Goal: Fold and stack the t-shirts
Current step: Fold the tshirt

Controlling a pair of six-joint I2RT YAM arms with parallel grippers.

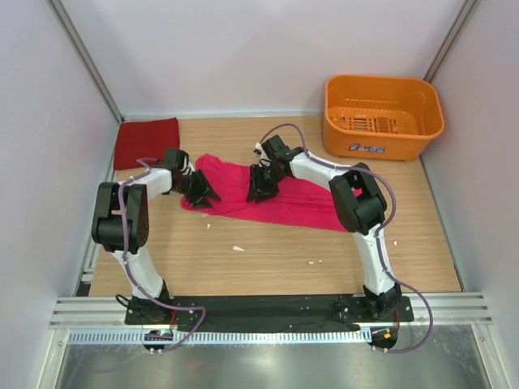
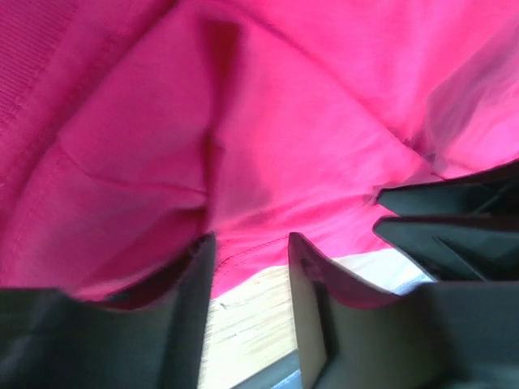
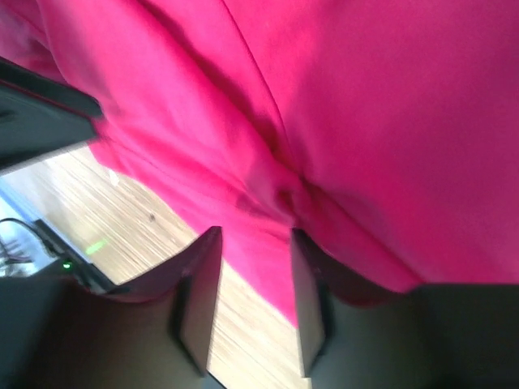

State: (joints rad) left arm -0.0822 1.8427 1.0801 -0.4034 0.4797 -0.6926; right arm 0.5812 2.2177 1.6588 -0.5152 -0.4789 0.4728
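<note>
Red tee [image 1: 146,142]: soft crimson cloth, folded to a flat, squarish rectangle, lying in the far left corner of the table [image 1: 268,263], close beside the left gripper. Table: pale wood-grain board, smooth, with a few small white flecks [image 1: 238,248] on the near half. Left gripper [image 1: 201,190]: black, angular, two-fingered, set down at the left end of the pink tee [image 1: 284,203]. In the left wrist view its fingers [image 2: 195,308] stand parted, released, with bare wood showing in the gap. The cloth's hem lies just at the tips, and nothing is pinched between them. Pink tee: bright magenta knit, unfolded, spread as a long rumpled strip across the middle of the table, running from the left gripper toward the right arm. Up close it is matt and finely ribbed, with soft creases, a stitched seam and a doubled hem. Right gripper [image 1: 261,185]: same black make, over the pink tee near its middle, close beside the left gripper. In the right wrist view its fingers [image 3: 199,300] are likewise parted and slack, with cloth and wood visible between them and no grip taken. Basket [image 1: 381,117]: orange moulded plastic, rectangular with rounded corners, slotted floor and thick rim, at the far right corner.
</note>
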